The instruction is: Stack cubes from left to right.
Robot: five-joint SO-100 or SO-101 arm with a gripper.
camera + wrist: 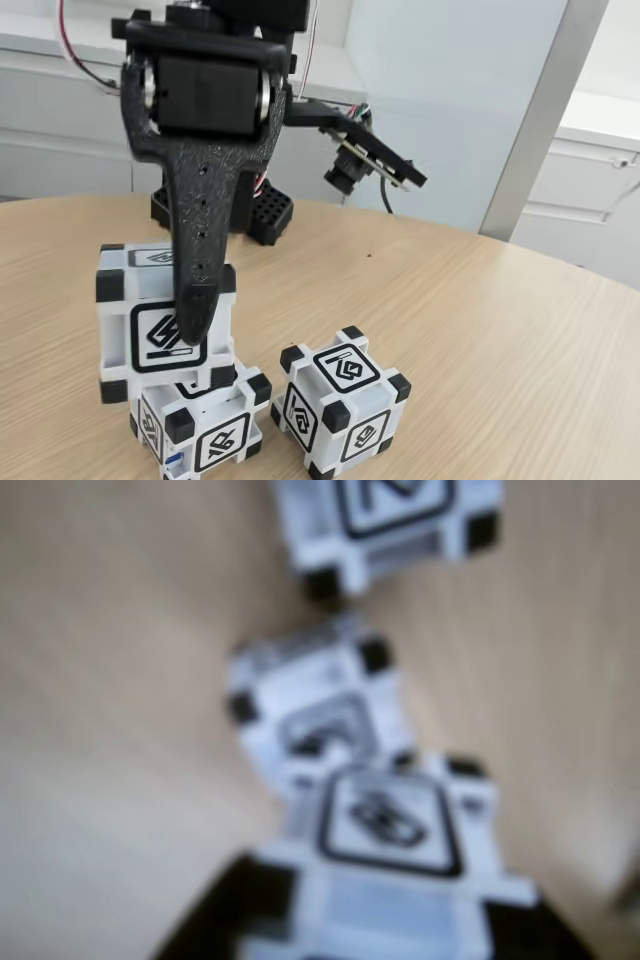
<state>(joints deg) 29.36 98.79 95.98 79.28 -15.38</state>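
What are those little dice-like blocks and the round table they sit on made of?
The cubes, like the lone one, look like glossy white, slightly see-through plastic with matte black corner blocks; the faces catch soft highlights. The one the gripper holds and the one beneath look alike. The table shows pale streaky wood grain, probably a laminate, though real wood can't be ruled out.

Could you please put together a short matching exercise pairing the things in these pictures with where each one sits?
Things:
1. upper cube
2. lower cube
3. right-hand cube
4. gripper

Places, as the fixed view shows them:
A. alone on the table, beside the other two
B. on the table, under another cube
C. held above another cube
D. down across the front of the upper cube

Pairs: 1-C, 2-B, 3-A, 4-D
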